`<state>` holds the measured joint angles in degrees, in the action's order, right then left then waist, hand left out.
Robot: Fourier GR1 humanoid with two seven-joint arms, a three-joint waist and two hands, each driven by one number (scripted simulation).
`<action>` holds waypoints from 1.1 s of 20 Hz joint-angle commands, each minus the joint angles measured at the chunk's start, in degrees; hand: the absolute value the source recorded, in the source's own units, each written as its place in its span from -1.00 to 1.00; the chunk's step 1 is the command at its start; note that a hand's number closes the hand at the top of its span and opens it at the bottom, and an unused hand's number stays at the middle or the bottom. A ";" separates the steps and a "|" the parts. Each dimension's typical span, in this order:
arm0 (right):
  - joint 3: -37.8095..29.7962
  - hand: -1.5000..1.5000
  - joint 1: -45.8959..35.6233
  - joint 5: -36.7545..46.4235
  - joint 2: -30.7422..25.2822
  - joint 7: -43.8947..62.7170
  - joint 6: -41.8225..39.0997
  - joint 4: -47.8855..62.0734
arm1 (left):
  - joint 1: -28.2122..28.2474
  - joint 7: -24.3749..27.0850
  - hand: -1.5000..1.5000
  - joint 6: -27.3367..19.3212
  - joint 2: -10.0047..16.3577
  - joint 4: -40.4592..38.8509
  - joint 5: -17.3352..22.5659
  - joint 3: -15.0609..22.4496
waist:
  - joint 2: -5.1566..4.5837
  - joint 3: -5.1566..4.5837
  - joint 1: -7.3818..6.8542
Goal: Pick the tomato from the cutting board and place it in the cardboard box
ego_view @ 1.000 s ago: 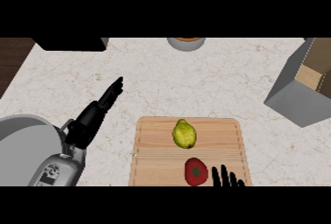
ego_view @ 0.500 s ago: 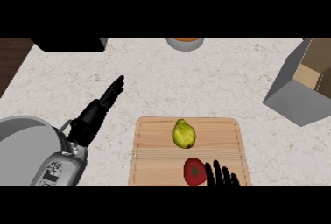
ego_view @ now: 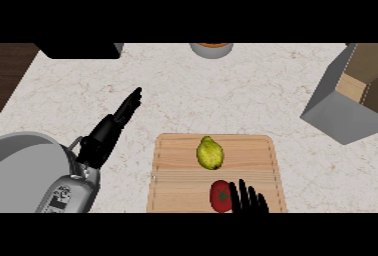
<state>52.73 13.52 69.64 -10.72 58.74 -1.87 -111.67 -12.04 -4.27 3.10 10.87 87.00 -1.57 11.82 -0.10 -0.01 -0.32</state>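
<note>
Right hand (ego_view: 249,202), fingers straight and apart beside tomato (ego_view: 219,196) on cutting board (ego_view: 177,167), left hand (ego_view: 118,122) fingers straight

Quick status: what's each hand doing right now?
Left hand: open, fingers straight, holding nothing.
Right hand: open, fingers up beside the tomato on the cutting board, not gripping it.

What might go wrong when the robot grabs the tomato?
The right robot hand is beside the tomato, not around it, so it might nudge it rolling across the cutting board. The yellow-green fruit lies close behind and may get bumped. The cardboard box sits far off at the right, a long carry.
</note>
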 commanded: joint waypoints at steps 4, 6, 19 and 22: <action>-3.85 -1.00 -7.18 -2.23 10.24 6.30 -3.76 8.94 | 2.15 0.32 0.00 -0.19 -0.98 1.56 -1.29 0.15 | 0.05 -0.01 -0.03; -2.32 -1.00 -5.08 -0.26 10.26 5.45 -1.13 9.74 | -0.92 -2.75 0.00 -0.23 -1.30 1.43 -1.72 -0.59 | 0.08 0.01 0.28; -4.45 -1.00 -12.09 -3.05 10.63 6.51 4.96 24.23 | 3.91 0.34 0.00 1.72 -2.81 3.42 -3.74 -1.08 | 0.12 0.01 0.13; -9.84 1.00 -8.73 -2.95 9.94 -3.73 10.28 29.54 | 1.40 -1.39 0.00 4.34 -1.35 2.71 -1.51 -4.18 | 0.10 0.02 0.29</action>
<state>46.53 5.86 67.34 -1.73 57.51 2.59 -89.00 -9.79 -4.08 5.76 8.97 88.78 -4.33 9.46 0.16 -0.22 0.06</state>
